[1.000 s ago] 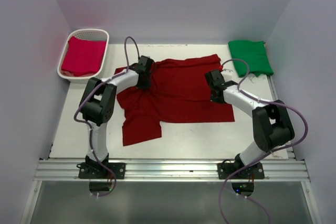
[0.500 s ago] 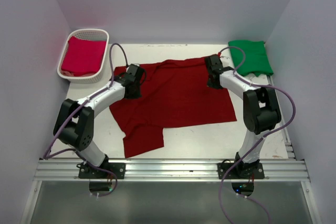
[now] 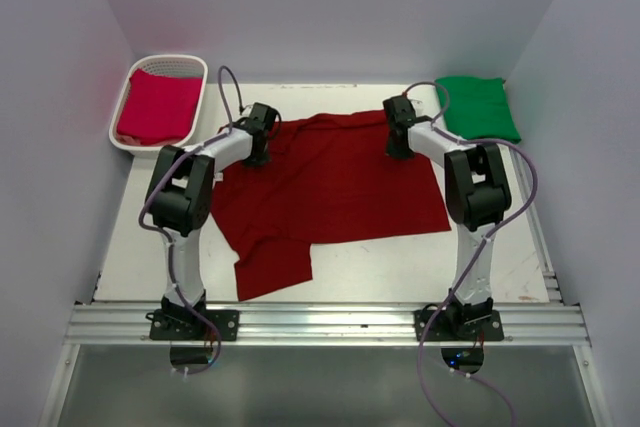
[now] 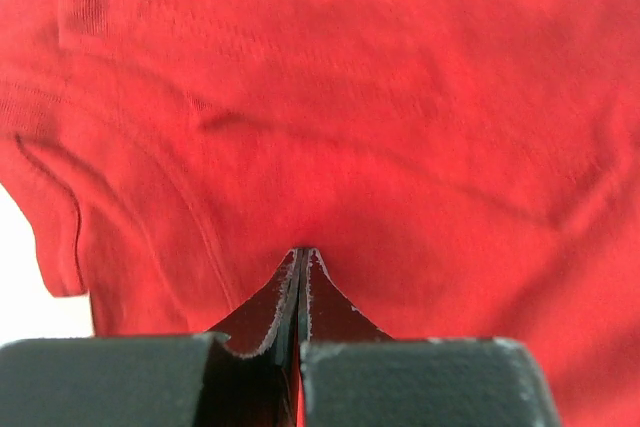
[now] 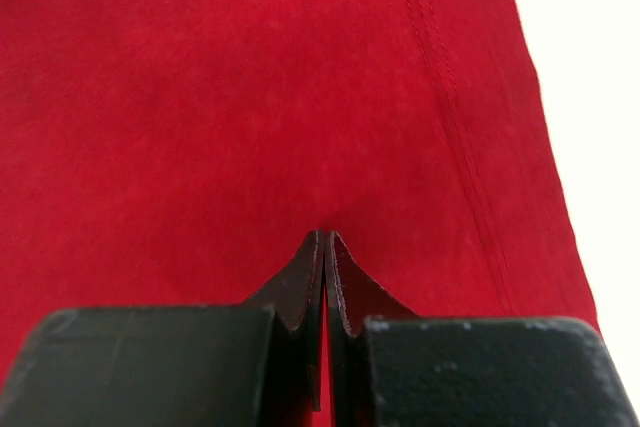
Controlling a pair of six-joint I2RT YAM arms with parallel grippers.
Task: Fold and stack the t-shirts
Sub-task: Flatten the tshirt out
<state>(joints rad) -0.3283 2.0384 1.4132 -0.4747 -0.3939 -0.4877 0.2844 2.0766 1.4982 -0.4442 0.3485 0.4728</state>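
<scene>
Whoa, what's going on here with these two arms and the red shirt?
The left arm and the right arm each have their jaws shut and empty over a dark maroon cloth t-shirt near its far edge; it lies spread on the white table. A folded bright green t-shirt lies at the far right corner, and a pinkish crimson t-shirt sits in the white plastic lattice basket at far left.

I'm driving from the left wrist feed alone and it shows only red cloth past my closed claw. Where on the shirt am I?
Observer: Your left claw is at the far-left edge of the maroon t-shirt, which lies mostly flat on the table.
Operator: And the other arm?
Observer: The right claw is shut and empty over the shirt near its far-right corner, level with yours.
Operator: Any folded shirts nearby?
Observer: A folded green t-shirt lies in the far-right corner.
</scene>
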